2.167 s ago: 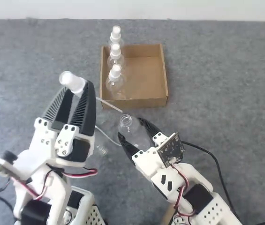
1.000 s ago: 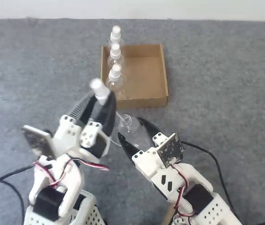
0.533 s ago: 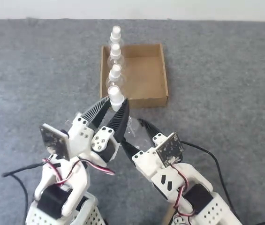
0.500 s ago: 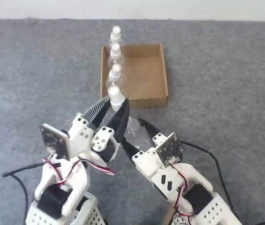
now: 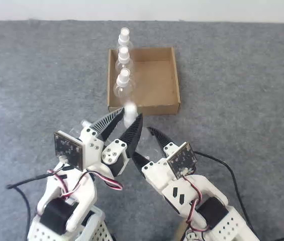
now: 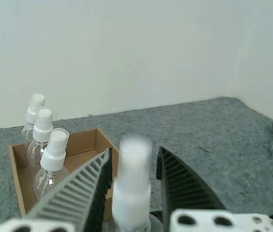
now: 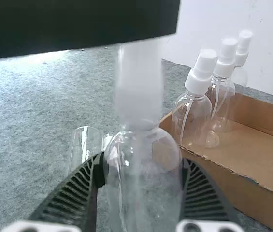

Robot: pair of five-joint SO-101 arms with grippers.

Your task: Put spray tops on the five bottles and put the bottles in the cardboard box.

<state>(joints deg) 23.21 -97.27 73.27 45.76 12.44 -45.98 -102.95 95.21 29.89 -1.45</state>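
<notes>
Three of your clear plastic bottles [image 5: 123, 86], white spray tops [image 5: 123, 75] fitted, stand upright in a row along one wall of the open brown cardboard box [image 5: 154, 83]. Just in front of the box, a fourth clear bottle [image 7: 143, 186] stands upright, clamped between the right gripper's [image 7: 141, 163] fingers. A blurred white spray top [image 7: 138, 87], between the left gripper's open fingers, sits at its neck. You see a fifth clear bottle [image 7: 80, 145] just beside it.

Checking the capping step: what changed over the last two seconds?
The left gripper swung the spray top rightward, to the neck of the bottle. The right gripper kept holding that bottle; three capped bottles and cardboard box stayed put.
</notes>
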